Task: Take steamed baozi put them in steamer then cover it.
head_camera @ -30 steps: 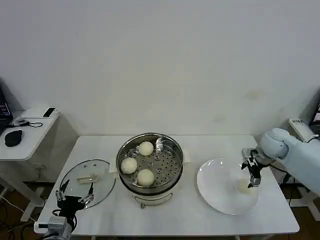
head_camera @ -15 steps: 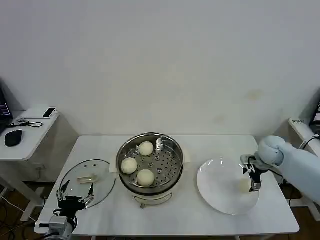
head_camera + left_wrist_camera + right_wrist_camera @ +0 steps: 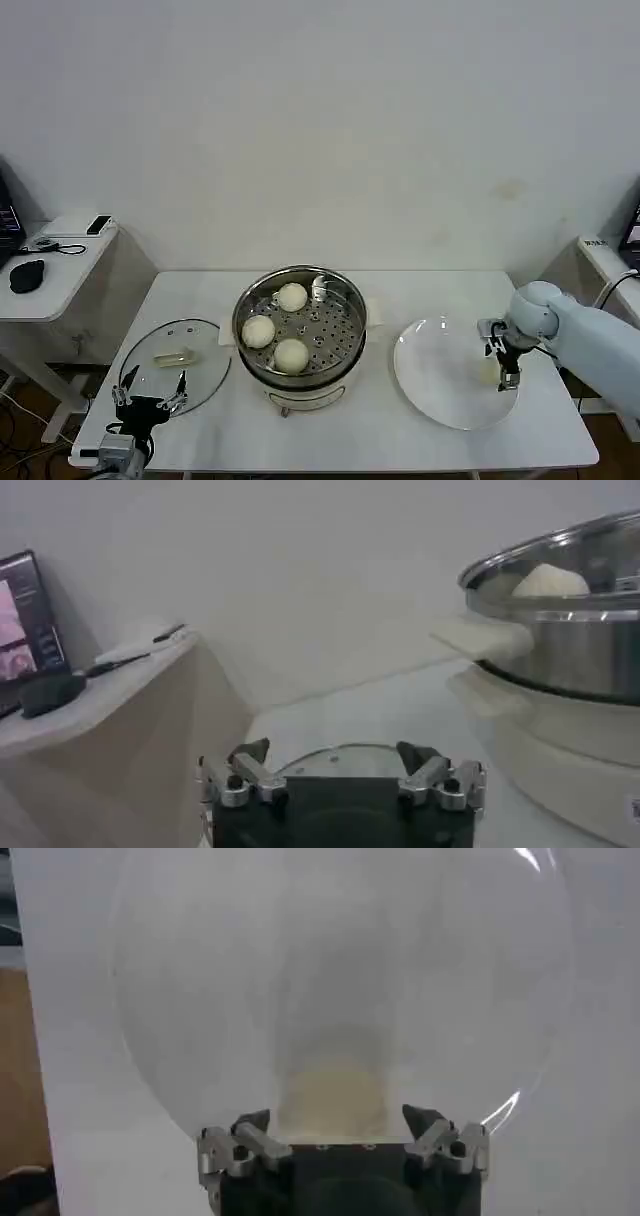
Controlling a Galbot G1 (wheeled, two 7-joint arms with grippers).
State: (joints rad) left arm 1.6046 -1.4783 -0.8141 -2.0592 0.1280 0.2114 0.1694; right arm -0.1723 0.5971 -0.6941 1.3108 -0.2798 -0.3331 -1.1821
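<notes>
Head view: white table (image 3: 330, 435) holds everything. Steamer (image 3: 300, 325) sits mid-table, uncovered, with three steamed baozi on its perforated tray: one at the back (image 3: 292, 296), one on the robot's left (image 3: 258, 331), one at the front (image 3: 291, 354). White plate (image 3: 440, 385) lies to the robot's right of the steamer, apart from it. Cover (image 3: 176, 365) lies flat on the table to the robot's left of the steamer, pale handle up. Fourth baozi (image 3: 489, 372) sits on the plate near its right edge.

Right gripper (image 3: 506, 366) is down over that baozi; in the right wrist view its fingers are spread wide, with the baozi (image 3: 333, 1100) between them, not clamped. Left gripper (image 3: 148, 402) hovers at the cover's near edge, fingers spread wide too.

No readable labels or writing on any task item.
</notes>
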